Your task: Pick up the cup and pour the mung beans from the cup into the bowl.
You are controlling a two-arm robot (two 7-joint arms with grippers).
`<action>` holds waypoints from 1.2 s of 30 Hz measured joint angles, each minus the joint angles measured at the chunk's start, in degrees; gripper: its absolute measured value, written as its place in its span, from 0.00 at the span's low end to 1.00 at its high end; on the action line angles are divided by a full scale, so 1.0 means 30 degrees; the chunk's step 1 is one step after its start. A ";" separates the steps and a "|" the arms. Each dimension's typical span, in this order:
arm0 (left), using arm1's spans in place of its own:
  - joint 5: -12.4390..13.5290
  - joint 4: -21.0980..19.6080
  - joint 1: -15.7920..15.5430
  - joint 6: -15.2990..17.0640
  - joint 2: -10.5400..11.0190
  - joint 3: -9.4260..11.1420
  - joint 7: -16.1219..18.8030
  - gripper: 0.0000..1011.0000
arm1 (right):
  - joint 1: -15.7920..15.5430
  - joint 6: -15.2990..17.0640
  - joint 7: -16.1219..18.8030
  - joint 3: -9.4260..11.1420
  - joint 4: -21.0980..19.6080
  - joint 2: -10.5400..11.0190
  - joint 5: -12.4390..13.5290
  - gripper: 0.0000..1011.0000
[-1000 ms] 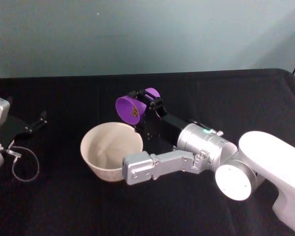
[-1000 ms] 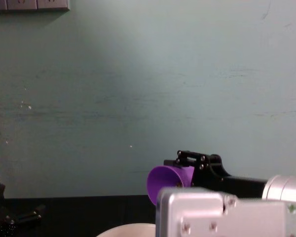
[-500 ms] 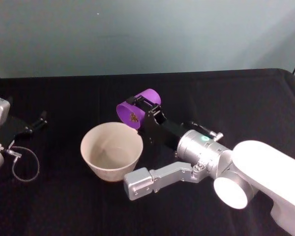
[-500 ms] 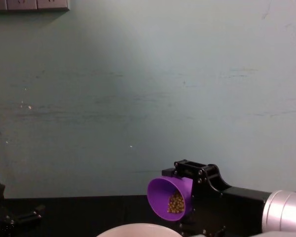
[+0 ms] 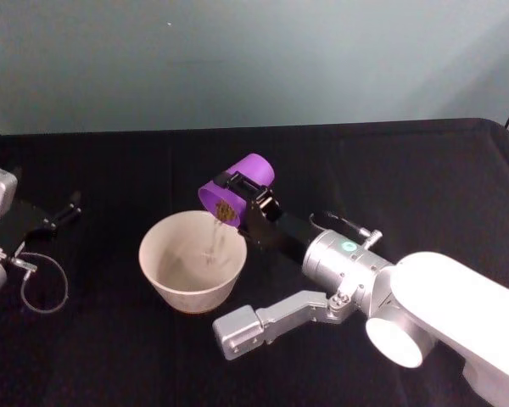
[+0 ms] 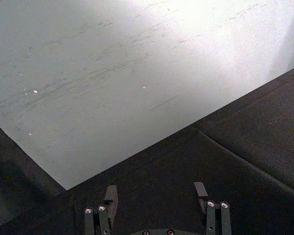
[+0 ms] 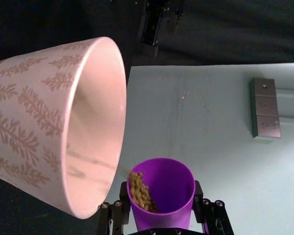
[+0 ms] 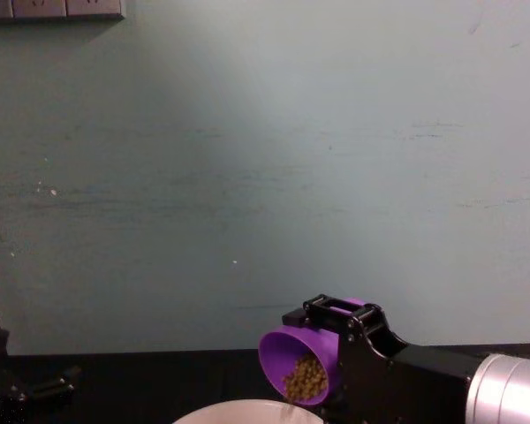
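One right tool [image 5: 242,193] tips cup [image 5: 254,168]; mung beans [image 8: 305,378] fall into bowl [image 5: 155,270].

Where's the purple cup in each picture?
Head view: cup near the middle, tipped over the bowl's rim.
Right wrist view: in the right tool, mouth beside the bowl.
Chest view: low, right of middle, above the bowl's rim.
Shared landmark: the bowl.
Left tool sits parked, open, at the robot's left.

Tilted purple cup [image 5: 240,181] spills mung beans [image 5: 225,209] into pale bowl [image 5: 171,291].
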 joint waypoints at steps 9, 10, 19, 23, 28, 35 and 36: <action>0.0000 -0.0001 0.0000 0.0000 0.0001 0.0000 0.0000 1.00 | -0.0102 0.0273 -0.0497 -0.0047 0.0168 -0.0117 -0.1496 0.73; 0.0001 -0.0001 0.0000 -0.0001 0.0000 -0.0001 0.0000 1.00 | -0.0111 0.0275 -0.0527 -0.0033 0.0181 -0.0128 -0.1570 0.73; 0.0001 -0.0001 0.0000 0.0000 0.0000 0.0000 0.0000 1.00 | -0.0203 0.0372 -0.0890 0.0005 0.0359 -0.0265 -0.2766 0.73; 0.0001 -0.0001 0.0000 0.0000 0.0001 0.0000 0.0000 1.00 | -0.0210 0.0561 -0.1231 -0.0092 0.0451 -0.0299 -0.3515 0.73; 0.0001 -0.0001 0.0000 0.0000 0.0000 0.0000 0.0000 1.00 | -0.0205 0.0735 -0.1609 -0.0232 0.0544 -0.0304 -0.4178 0.73; 0.0001 -0.0001 0.0000 0.0000 0.0000 0.0000 0.0000 1.00 | -0.0112 0.0982 -0.2207 -0.0506 0.0725 -0.0296 -0.5052 0.73; 0.0001 -0.0001 0.0000 0.0000 0.0000 0.0000 0.0000 1.00 | -0.0069 0.1056 -0.2333 -0.0578 0.0784 -0.0286 -0.5253 0.73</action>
